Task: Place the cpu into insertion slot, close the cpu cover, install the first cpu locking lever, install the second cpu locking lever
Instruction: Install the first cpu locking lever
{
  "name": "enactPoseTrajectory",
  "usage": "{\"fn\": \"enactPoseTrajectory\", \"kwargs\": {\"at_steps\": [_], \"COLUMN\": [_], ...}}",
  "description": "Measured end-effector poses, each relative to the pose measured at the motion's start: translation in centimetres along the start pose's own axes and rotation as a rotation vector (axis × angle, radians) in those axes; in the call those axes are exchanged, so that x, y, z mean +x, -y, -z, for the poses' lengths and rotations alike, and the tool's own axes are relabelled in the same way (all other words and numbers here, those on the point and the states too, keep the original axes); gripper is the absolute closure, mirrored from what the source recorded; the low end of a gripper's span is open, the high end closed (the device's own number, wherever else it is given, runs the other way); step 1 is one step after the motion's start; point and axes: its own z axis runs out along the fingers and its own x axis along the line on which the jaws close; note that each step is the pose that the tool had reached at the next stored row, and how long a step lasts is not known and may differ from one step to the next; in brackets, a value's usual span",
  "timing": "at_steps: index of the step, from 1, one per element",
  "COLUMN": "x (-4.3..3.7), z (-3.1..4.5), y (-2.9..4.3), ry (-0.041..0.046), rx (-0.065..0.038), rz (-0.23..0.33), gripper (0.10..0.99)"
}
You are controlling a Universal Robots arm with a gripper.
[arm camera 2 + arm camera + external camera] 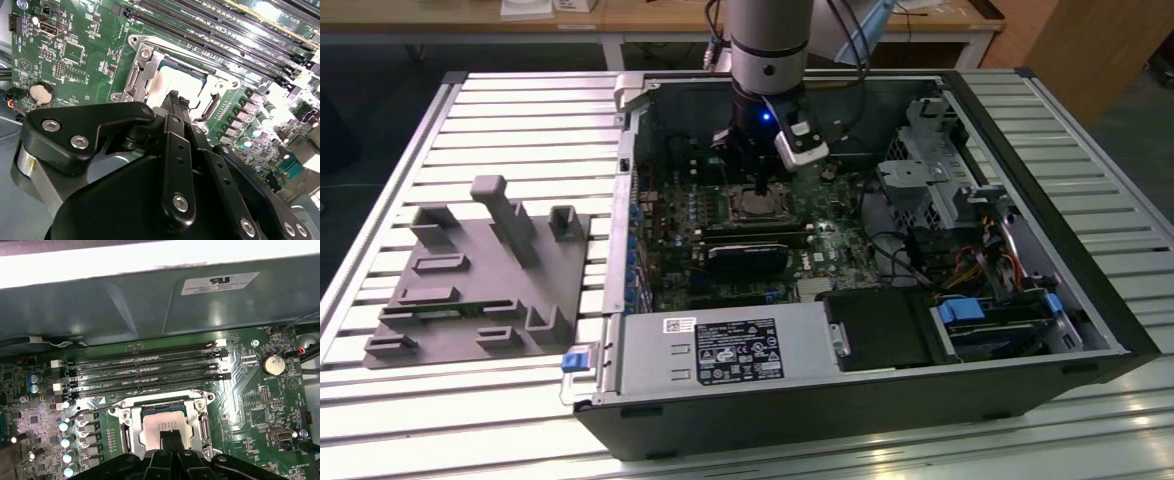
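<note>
Gripper (171, 437) shut tight, empty, tips right down at the cpu (154, 427), which lies seated with the cpu cover (202, 416) flat around it on the green board (260, 405).

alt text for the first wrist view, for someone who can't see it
The shut gripper sits close over the cpu, which shows through the cut-out of the silvery cpu cover. Around them is a green motherboard with four long memory slots and a coin battery, backed by the grey case wall.
</note>
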Motion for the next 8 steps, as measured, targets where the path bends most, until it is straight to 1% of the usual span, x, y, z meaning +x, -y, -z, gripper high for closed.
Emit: {"fn": "enactPoseTrajectory", "kwargs": {"at_steps": [3,8], "x": [0.12,0.55], "z": [0.01,0.02], "y": [0.02,0.08], "ry": [-0.0001,0.0], "rx": [0.0,0.0], "rz": [0.0,0.0], "gripper": [0.98,0.98]}}
